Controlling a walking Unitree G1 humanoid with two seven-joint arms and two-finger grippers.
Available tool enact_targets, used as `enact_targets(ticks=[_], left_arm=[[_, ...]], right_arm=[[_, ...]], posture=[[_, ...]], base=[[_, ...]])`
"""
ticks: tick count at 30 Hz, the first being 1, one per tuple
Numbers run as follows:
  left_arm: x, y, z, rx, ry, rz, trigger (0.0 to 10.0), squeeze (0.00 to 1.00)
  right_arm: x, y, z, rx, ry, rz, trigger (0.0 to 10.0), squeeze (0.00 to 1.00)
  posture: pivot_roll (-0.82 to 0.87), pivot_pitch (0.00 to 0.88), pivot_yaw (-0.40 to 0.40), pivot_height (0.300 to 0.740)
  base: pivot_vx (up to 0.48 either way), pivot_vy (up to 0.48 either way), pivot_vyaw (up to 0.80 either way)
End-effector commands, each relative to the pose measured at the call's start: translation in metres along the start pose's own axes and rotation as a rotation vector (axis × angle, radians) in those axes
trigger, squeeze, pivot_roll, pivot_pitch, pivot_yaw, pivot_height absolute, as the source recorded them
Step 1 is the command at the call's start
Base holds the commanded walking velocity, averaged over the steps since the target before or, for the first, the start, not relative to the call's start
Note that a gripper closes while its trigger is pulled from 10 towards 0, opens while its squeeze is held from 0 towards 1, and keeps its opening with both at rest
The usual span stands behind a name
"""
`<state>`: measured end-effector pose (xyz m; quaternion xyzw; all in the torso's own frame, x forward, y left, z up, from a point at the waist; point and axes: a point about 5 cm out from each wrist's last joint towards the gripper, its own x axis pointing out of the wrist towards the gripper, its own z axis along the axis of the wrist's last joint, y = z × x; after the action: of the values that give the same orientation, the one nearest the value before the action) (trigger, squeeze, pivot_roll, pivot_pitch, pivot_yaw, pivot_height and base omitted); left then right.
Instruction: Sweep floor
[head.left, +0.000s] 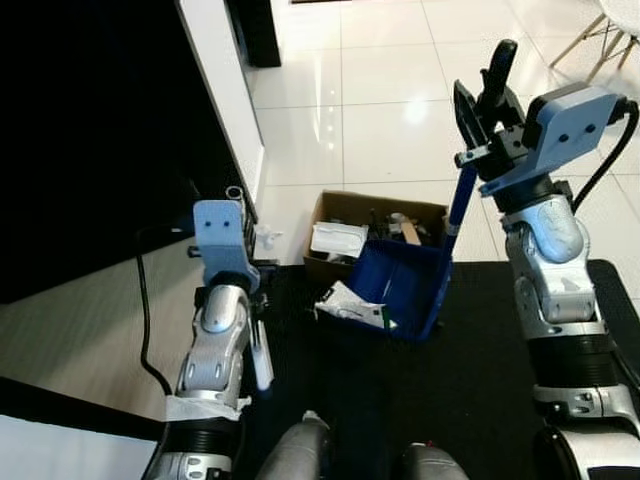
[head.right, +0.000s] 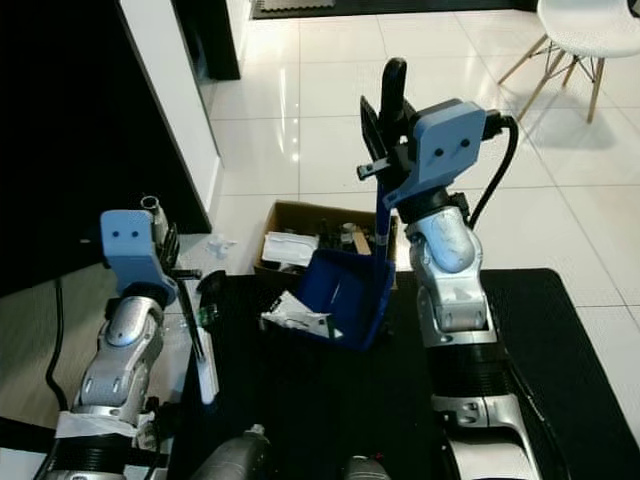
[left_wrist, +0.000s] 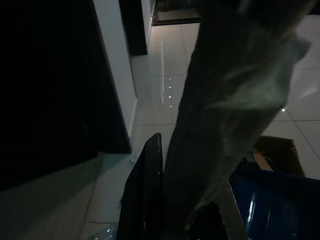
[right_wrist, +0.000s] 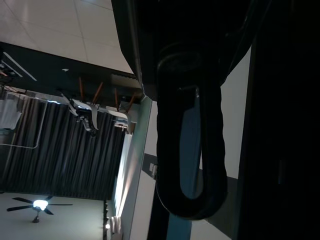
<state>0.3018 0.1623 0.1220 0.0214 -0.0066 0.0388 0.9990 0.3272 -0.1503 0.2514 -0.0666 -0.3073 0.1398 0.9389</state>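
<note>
The right gripper (head.left: 490, 100) has its fingers closed on the handle of the blue dustpan (head.left: 400, 285), tilted at the far edge of the black mat (head.left: 480, 370) beside the cardboard box (head.left: 345, 215), and the left gripper (left_wrist: 165, 200) holds the broom stick (head.right: 203, 350), so I judge the collecting mostly done, while the crumpled paper (head.left: 350, 305) at the pan's mouth is left.

Both arms are silver, jointed shells with black ribbed bands between the segments. Each wrist carries a light-blue block with small dark screw holes. A black cable loops off the right arm (head.left: 555, 290) near its blue block; another trails beside the left arm (head.left: 218, 345), which wears white tape near its base.
</note>
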Motion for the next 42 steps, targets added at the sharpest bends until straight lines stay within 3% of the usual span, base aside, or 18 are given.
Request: enact_targets(ticks=[1, 15, 42], left_arm=[[0.002, 0.000, 0.002, 0.023, -0.014, -0.012, 10.0, 0.00], [0.003, -0.008, 0.007, 0.038, -0.056, -0.060, 10.0, 0.00], [0.003, -0.010, 0.008, 0.026, -0.068, -0.072, 10.0, 0.00]], right_arm=[[0.003, -0.002, 0.008, 0.002, -0.044, -0.014, 10.0, 0.00], [0.003, -0.002, 0.008, -0.003, -0.044, -0.010, 10.0, 0.00], [0.002, -0.002, 0.006, -0.008, -0.036, -0.011, 10.0, 0.00]], posture=[[-0.03, 0.083, 0.042, 0.740], [-0.04, 0.077, 0.044, 0.740], [-0.04, 0.084, 0.043, 0.740]], base=[[0.000, 0.000, 0.00], [0.000, 0.000, 0.00], [0.470, 0.000, 0.00]])
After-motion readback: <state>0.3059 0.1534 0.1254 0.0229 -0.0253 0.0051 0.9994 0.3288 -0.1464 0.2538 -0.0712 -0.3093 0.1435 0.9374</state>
